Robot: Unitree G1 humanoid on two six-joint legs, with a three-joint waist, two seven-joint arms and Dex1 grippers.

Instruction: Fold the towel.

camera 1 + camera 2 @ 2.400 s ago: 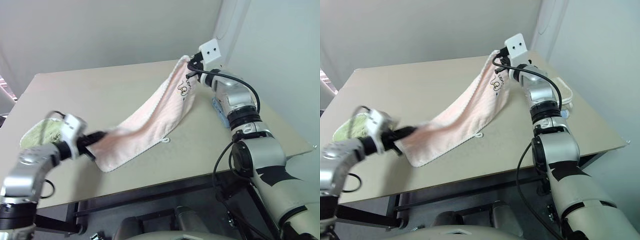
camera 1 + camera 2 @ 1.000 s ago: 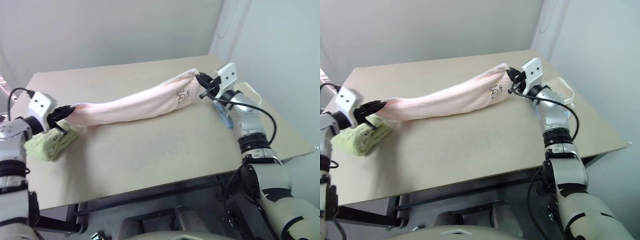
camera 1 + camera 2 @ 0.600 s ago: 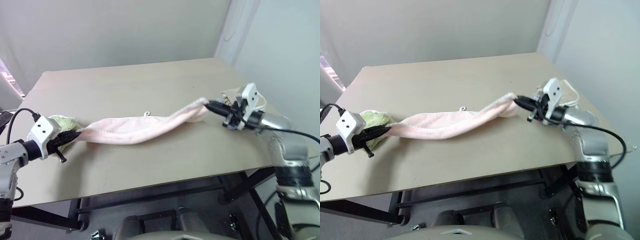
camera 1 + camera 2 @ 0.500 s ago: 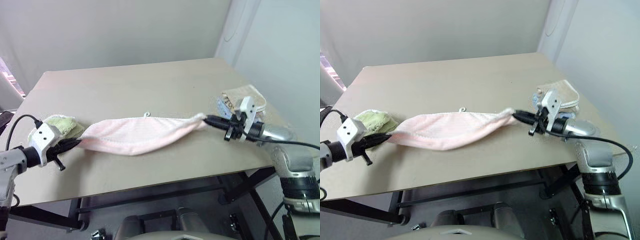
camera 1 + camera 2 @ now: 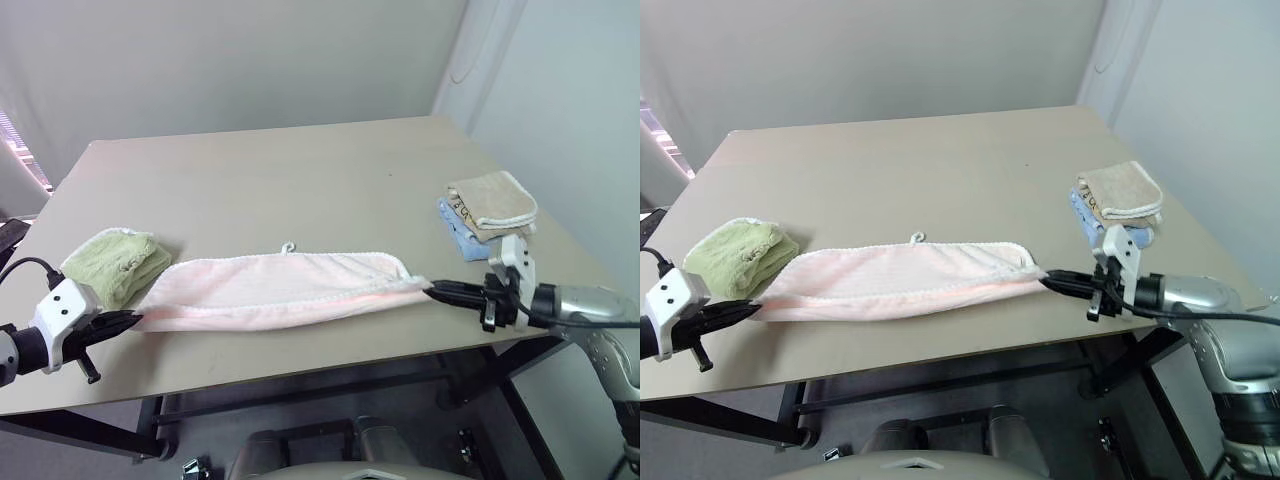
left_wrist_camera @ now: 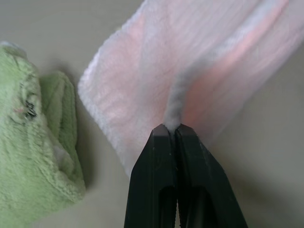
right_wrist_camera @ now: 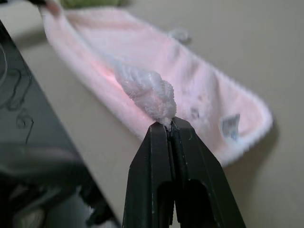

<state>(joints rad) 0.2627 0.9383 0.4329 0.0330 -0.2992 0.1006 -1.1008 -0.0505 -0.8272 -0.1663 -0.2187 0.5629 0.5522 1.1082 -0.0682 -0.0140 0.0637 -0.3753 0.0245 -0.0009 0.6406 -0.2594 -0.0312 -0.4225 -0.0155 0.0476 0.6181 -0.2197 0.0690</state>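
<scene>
Beige table (image 5: 300, 180) under grey walls, pink towel (image 5: 280, 290) partly lifted, both claws clamped on its ends

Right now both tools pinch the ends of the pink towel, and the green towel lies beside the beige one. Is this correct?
Not quite. The green towel lies by the left tool, far from the beige towel near the right tool, as the left eye view shows. Both tools do pinch the pink towel.

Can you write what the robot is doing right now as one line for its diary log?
task: fold towel | left gripper: shut on towel end | right gripper: shut on other end | towel: partly on table, near edge held up
</scene>
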